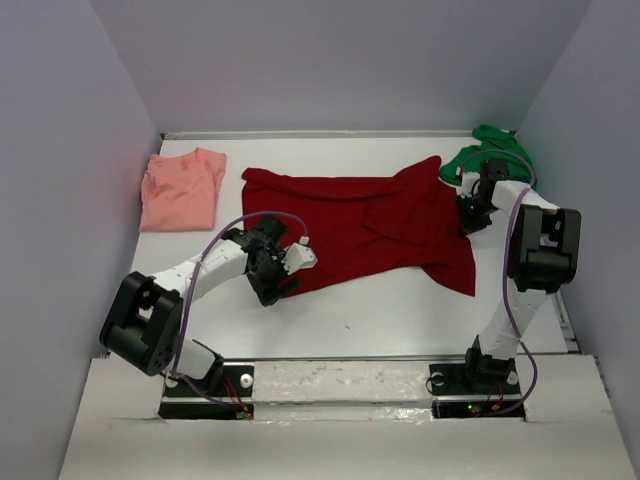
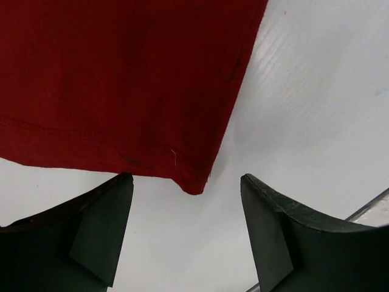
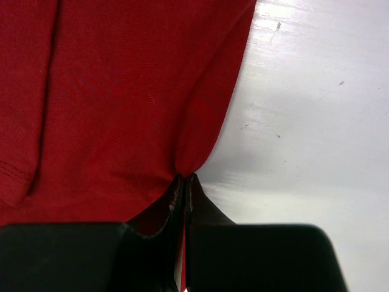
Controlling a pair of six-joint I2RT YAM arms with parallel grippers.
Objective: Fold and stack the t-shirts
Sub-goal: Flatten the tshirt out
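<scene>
The dark red t-shirt [image 1: 360,225] lies spread out across the middle of the table. In the top view its near left corner is under my left gripper [image 1: 283,272]. The left wrist view shows that gripper [image 2: 185,177] open, with the shirt's hemmed corner [image 2: 193,182] just ahead of the gap and nothing between the fingers. My right gripper [image 1: 470,215] sits at the shirt's right edge. In the right wrist view it [image 3: 185,176] is shut on a pinch of the red cloth [image 3: 121,91]. The salmon-pink t-shirt [image 1: 182,190] lies folded at the back left. The green t-shirt [image 1: 490,152] is bunched in the back right corner.
Grey walls close in the white table [image 1: 380,310] on the left, back and right. A metal rail [image 1: 350,357] runs along the near edge by the arm bases. The green shirt lies just behind the right arm's wrist.
</scene>
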